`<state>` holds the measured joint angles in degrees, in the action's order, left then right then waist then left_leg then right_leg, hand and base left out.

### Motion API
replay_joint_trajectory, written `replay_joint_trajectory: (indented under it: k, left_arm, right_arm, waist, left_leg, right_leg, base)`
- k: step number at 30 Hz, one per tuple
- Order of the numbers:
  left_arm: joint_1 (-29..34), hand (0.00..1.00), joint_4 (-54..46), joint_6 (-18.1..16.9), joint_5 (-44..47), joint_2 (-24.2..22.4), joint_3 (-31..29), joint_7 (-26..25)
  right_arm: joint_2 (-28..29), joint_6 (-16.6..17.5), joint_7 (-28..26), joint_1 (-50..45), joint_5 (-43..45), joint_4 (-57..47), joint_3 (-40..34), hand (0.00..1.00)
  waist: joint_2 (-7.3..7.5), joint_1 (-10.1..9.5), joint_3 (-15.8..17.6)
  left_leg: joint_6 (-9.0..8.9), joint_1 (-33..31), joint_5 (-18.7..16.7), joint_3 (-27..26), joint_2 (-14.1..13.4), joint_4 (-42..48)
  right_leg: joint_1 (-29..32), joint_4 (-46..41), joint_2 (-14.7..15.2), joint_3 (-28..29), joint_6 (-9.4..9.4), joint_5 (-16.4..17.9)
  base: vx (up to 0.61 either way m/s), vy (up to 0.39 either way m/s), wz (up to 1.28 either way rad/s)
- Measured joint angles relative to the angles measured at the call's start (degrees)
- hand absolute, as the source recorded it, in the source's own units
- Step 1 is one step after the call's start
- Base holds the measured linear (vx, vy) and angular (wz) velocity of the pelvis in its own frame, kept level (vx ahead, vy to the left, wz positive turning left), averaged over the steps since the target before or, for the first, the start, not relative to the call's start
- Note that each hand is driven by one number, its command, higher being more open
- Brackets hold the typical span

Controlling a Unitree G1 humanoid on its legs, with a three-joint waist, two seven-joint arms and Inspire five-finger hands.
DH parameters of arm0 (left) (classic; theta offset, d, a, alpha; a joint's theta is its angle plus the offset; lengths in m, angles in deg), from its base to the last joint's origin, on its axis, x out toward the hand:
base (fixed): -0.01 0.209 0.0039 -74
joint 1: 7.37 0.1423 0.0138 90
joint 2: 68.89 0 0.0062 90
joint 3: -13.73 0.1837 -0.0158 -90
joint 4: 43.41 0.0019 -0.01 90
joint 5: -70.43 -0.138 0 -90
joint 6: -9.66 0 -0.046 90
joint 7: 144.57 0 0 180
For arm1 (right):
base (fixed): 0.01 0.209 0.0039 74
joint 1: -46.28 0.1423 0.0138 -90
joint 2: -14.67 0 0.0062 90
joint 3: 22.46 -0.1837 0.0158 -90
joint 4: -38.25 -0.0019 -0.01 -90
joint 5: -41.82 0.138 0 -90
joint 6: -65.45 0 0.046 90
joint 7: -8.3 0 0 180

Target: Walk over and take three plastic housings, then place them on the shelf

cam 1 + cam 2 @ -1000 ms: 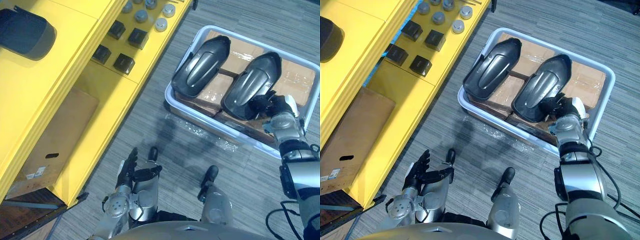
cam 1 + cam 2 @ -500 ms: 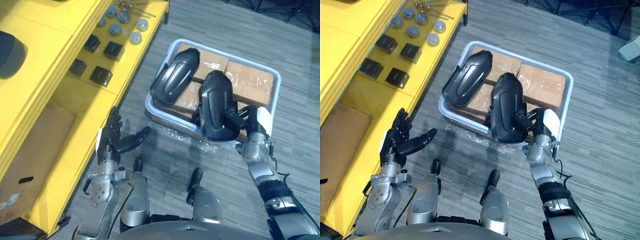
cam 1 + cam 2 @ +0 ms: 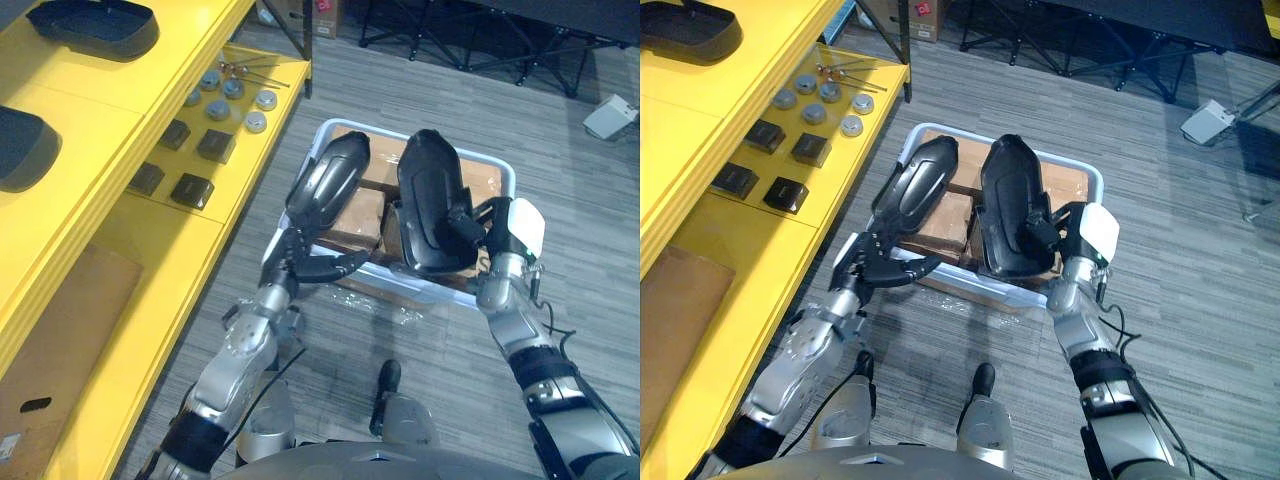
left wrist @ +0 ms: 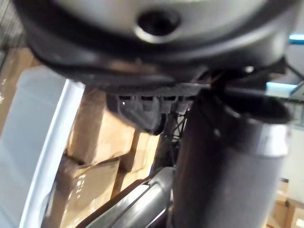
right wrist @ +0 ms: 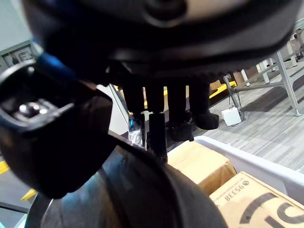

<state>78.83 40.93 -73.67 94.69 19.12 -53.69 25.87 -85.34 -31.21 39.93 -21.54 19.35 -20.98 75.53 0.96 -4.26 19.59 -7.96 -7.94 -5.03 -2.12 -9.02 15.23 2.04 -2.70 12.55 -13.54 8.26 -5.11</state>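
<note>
Early going: the right hand (image 3: pixel 500 240) clasps one housing (image 3: pixel 432 200), held upright over the tray (image 3: pixel 485 160). A second housing (image 3: pixel 325 190) lies in the tray's left side, and shelving on the shelf (image 3: pixel 70 100) remains. The left hand (image 3: pixel 875 265), fingers spread, has come from beside the shelf to the second housing's near end.
</note>
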Motion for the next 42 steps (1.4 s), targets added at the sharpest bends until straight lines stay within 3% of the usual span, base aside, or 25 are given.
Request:
replay_joint_trajectory:
  k: [4, 7, 16, 20, 25, 32, 33, 38, 42]
  left_arm:
    - [-7.60, 1.00, 6.08, 3.48, 6.36, 0.02, 1.23, 0.48]
    - [-14.03, 1.00, 14.62, 5.82, 14.89, -0.04, 1.36, 1.26]
    - [-23.60, 1.00, 22.06, 5.97, 23.73, -0.25, 0.58, -0.31]
    - [-25.22, 1.00, 23.75, 5.41, 29.15, -0.66, -0.59, -0.42]
    - [-25.75, 1.00, 24.26, 1.97, 31.87, -2.06, -1.03, -0.89]
    - [-27.86, 1.00, 26.68, -1.78, 34.00, -3.03, -1.73, -4.91]
    - [-27.86, 0.00, 26.71, -1.90, 34.53, -3.20, -1.71, -5.47]
    - [-27.87, 0.00, 28.36, -5.20, 38.74, -5.21, -3.42, -7.73]
    - [-27.80, 0.00, 28.84, -5.57, 40.90, -5.18, -3.34, -6.27]
  right_arm:
    - [-0.03, 0.55, 0.16, 4.98, -2.02, 0.96, 0.16, 0.00]
    - [-0.03, 3.29, 0.20, 8.93, -2.54, 0.95, 1.77, 0.00]
    - [0.07, 9.73, 0.27, 12.58, -7.47, -2.24, 4.96, 0.00]
    - [1.76, 11.54, 0.27, 12.45, -8.80, -3.05, 5.08, 0.00]
    - [2.27, 13.94, 0.26, 10.79, -8.80, -4.02, 6.43, 0.00]
    - [6.57, 17.44, 0.24, 7.56, -8.74, -4.95, 8.50, 0.00]
    - [6.64, 17.44, 0.23, 7.17, -8.71, -5.37, 8.49, 0.00]
    - [6.89, 19.28, 0.21, 2.96, -8.64, -10.65, 10.22, 0.00]
    - [8.21, 19.52, 0.24, 0.85, -8.21, -10.98, 9.21, 0.00]
  waist:
    - [-0.02, 0.75, -0.07]
    - [0.01, 1.66, -0.05]
    - [0.55, 3.16, 0.21]
    - [1.02, 4.54, 0.23]
    - [1.15, 4.87, 0.27]
    - [1.28, 5.80, 0.24]
    - [1.31, 5.78, 0.25]
    - [1.85, 6.04, 0.25]
    - [2.31, 6.07, 0.25]
  left_leg:
    - [-0.02, -1.81, -0.24, -0.31, -0.65, 1.46]
    - [0.00, -1.77, -0.25, -0.89, -0.71, 1.61]
    - [0.08, -1.37, -1.25, -4.04, -1.42, 2.97]
    - [0.10, -0.81, -1.77, -4.98, -1.64, 3.55]
    - [0.16, 0.34, -2.07, -6.17, -1.69, 3.40]
    - [0.15, 1.45, -2.11, -6.83, -1.69, 3.05]
    - [0.15, 1.48, -2.11, -6.86, -1.68, 2.96]
    - [0.14, 2.33, -2.10, -7.26, -1.68, 2.37]
    - [0.14, 2.69, -2.10, -7.34, -1.67, 2.23]
  right_leg:
    - [1.63, -0.01, -0.63, 0.74, -0.34, -0.72]
    - [1.99, -0.01, -0.67, 1.44, -0.40, -1.13]
    - [3.50, -0.10, -1.08, 4.86, -0.46, -2.05]
    - [3.50, -0.19, -1.24, 5.94, -0.43, -2.16]
    - [3.27, -0.19, -1.23, 7.01, -0.34, -2.23]
    - [2.81, -0.18, -1.22, 7.58, -0.34, -2.24]
    - [2.82, -0.18, -1.21, 7.59, -0.34, -2.24]
    - [2.50, -0.09, -1.22, 7.80, -0.34, -2.23]
    - [2.19, -0.02, -1.22, 7.84, -0.34, -2.23]
  base:
    - [-0.04, 0.001, -0.12]
    - [-0.02, 0.005, -0.11]
    - [-0.02, 0.013, -0.18]
    - [-0.01, 0.011, -0.14]
    - [0.00, 0.012, -0.11]
    - [0.00, 0.004, -0.03]
    - [0.00, 0.000, 0.00]
    - [0.01, 0.004, -0.02]
    - [0.00, 0.002, -0.01]
